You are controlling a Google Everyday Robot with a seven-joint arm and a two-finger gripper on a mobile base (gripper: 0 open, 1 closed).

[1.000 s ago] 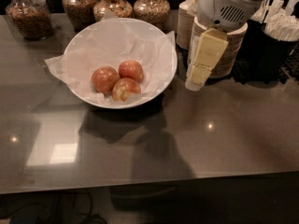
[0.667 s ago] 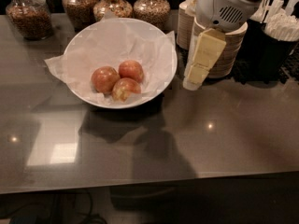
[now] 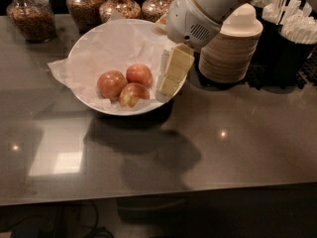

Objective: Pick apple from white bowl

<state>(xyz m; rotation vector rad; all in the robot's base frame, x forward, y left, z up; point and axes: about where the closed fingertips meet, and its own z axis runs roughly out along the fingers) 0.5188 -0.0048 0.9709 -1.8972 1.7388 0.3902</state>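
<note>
The white bowl (image 3: 94, 51), lined with crinkled white paper, stands on the dark table with three apples in it. The apple (image 3: 111, 84), evenly orange-red, lies at the left of the group. A deeper red apple (image 3: 139, 75) lies to its right, and an apple with a pale yellow patch (image 3: 132, 94) lies in front. My gripper (image 3: 169, 86) hangs from the white arm over the bowl's right rim, just right of the apples and touching none of them. It holds nothing.
Several glass jars of grains (image 3: 34, 16) line the table's back edge. A stack of tan paper bowls (image 3: 228, 58) with a white lid stands right of the bowl. Black holders with white straws and utensils (image 3: 294, 31) stand at the far right. The table's front edge (image 3: 158, 195) runs below.
My gripper has moved left from in front of the paper bowl stack to the white bowl's right rim. The apples and bowl have not moved.
</note>
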